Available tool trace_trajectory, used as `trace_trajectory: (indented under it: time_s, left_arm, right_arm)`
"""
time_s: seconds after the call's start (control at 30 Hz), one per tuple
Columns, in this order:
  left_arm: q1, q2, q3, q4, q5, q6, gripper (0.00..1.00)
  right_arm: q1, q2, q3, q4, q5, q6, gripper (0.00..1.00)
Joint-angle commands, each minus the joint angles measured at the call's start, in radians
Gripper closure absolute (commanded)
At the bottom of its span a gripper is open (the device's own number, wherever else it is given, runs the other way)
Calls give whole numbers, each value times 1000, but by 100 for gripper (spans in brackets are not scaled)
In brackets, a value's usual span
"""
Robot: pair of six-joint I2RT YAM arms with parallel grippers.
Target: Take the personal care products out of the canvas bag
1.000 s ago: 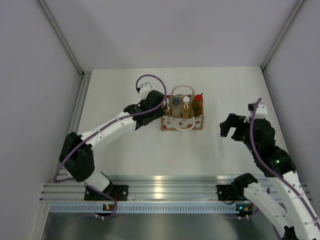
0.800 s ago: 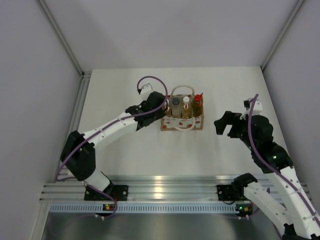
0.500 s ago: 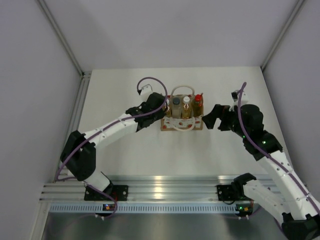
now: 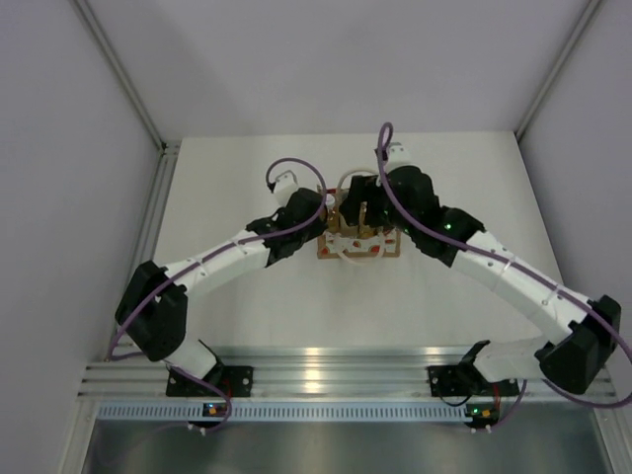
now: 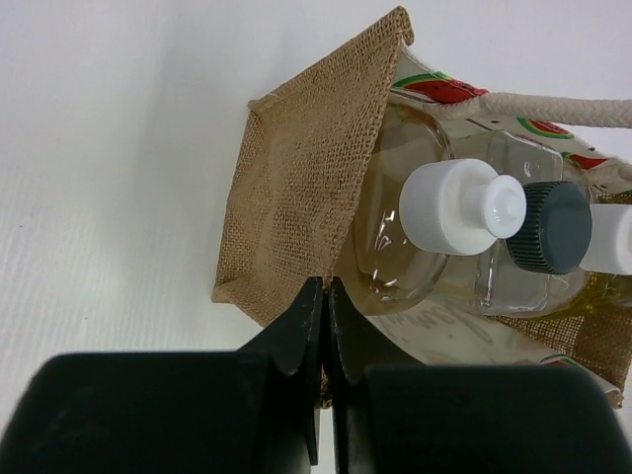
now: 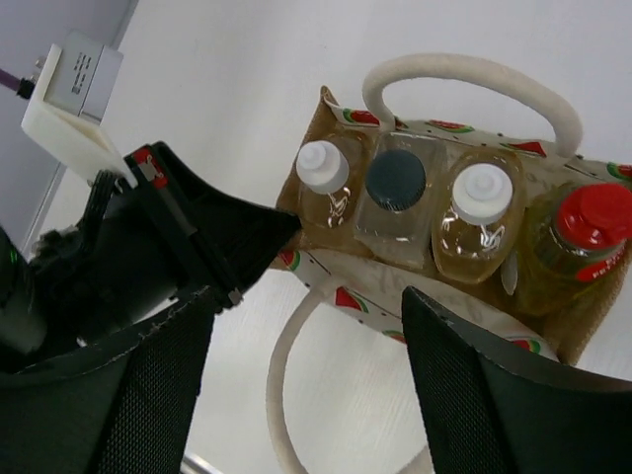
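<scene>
The canvas bag stands mid-table, tan with white looped handles and a red-marked white band. In it stand, in a row, an amber bottle with white cap, a clear squarish bottle with dark cap, a second amber bottle and a yellow bottle with red cap. My left gripper is shut on the bag's left burlap edge. My right gripper is open and empty, hovering above the bag's near side. It hides the bottles in the top view.
White tabletop with grey walls on the left, back and right. A metal rail runs along the near edge. The left arm reaches in from the near left, and its gripper shows in the right wrist view.
My right arm has swung left from the table's right side to above the bag, gripper open throughout. My left gripper has stayed shut on the bag's left edge.
</scene>
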Motion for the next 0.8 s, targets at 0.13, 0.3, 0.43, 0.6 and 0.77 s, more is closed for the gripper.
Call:
trace_trajectory:
  time_s: [0.13, 0.3, 0.43, 0.6, 0.77]
  left_arm:
    - [-1, -13, -89, -9, -40, -82, 100]
    - [-1, -45, -130, 31, -35, -92, 100]
    - [-1, -40, -139, 52, -3, -95, 100]
    - [0, -31, -151, 80, 19, -104, 100]
    - [0, -27, -170, 97, 29, -112, 100]
  right_arm:
    - [108, 225, 203, 43, 255, -30, 32]
    - [124, 347, 294, 19, 288, -65, 39]
    - [125, 428, 360, 9, 302, -79, 41]
    - [125, 482, 400, -6, 345, -93, 44]
    - [125, 539, 427, -18, 338, -108, 49]
